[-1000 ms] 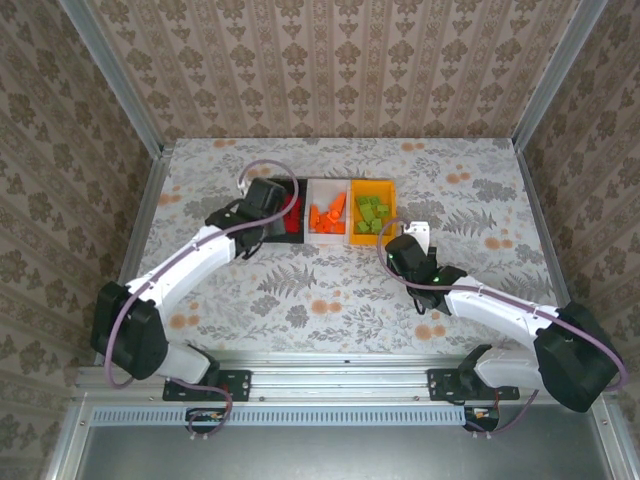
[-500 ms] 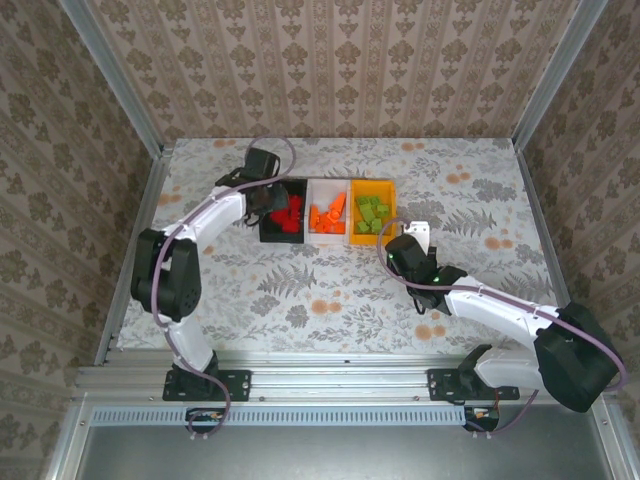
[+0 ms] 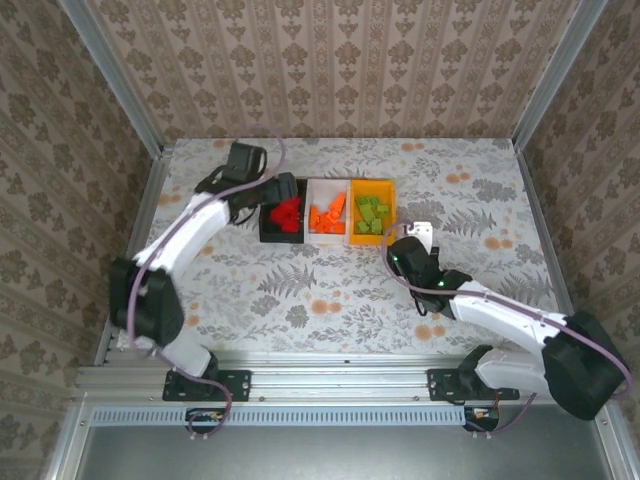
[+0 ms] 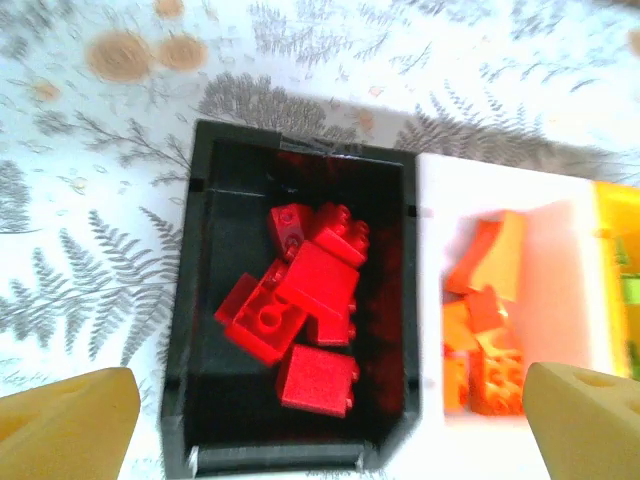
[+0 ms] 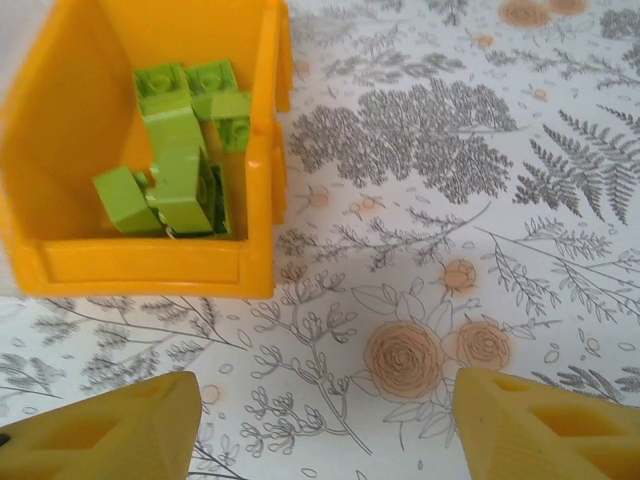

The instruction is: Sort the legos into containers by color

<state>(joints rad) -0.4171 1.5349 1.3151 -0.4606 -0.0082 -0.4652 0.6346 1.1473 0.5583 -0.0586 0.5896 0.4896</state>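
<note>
1. Three small bins sit in a row on the table (image 3: 300, 290). They touch side to side, toward the far part of the table.
2. The black bin (image 4: 185, 330) is on the left. The white bin (image 3: 327, 239) is in the middle. The yellow bin (image 5: 140, 265) is on the right.
3. The red bricks (image 4: 300, 300) lie in a heap inside the black bin.
4. The orange bricks (image 3: 327, 213) lie inside the white bin.
5. The green bricks (image 5: 175, 170) lie inside the yellow bin.
6. Every brick I can see is in the bin with its own color.
7. The left hand (image 4: 325, 425) hangs over the black bin and looks down into it.
8. The left hand is open wide and holds nothing. Its two yellow fingers (image 4: 65, 425) are far apart. One is out past the left side of the black bin and the other is over the white bin.
9. The right hand (image 5: 325, 430) is over the bare table, near the front right corner of the yellow bin.
10. The right hand is open too. Its fingers are apart, with just the flowers on the table between them. It touches no brick and no bin.
</note>
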